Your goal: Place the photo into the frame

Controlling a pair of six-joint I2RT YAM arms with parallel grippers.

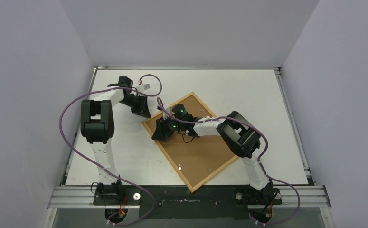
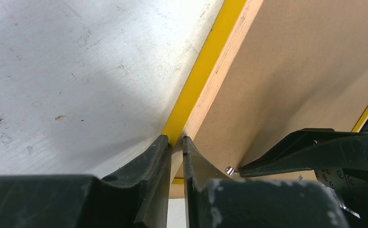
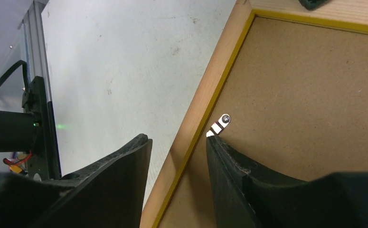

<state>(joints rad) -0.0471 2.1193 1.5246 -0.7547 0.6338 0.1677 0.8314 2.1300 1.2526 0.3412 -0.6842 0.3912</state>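
Note:
The frame (image 1: 165, 153) lies face down on the white table, turned like a diamond, with its pale wood back up and the yellow showing along its edge (image 2: 204, 71). A brown backing panel (image 1: 201, 152) fills it. The photo is hidden. My left gripper (image 2: 177, 138) is shut on the frame's rail at its left corner (image 1: 145, 114). My right gripper (image 3: 178, 138) stands open astride the neighbouring rail (image 3: 204, 97), one finger outside over the table. The other fingertip (image 3: 213, 145) touches a small metal tab (image 3: 219, 125) on the backing panel.
Two more metal tabs (image 1: 179, 166) sit near the frame's lower edge. An aluminium rail (image 1: 186, 194) with both arm bases runs along the table's near edge. Grey walls close in the left, right and back sides. A purple cable (image 1: 68, 128) loops beside the left arm.

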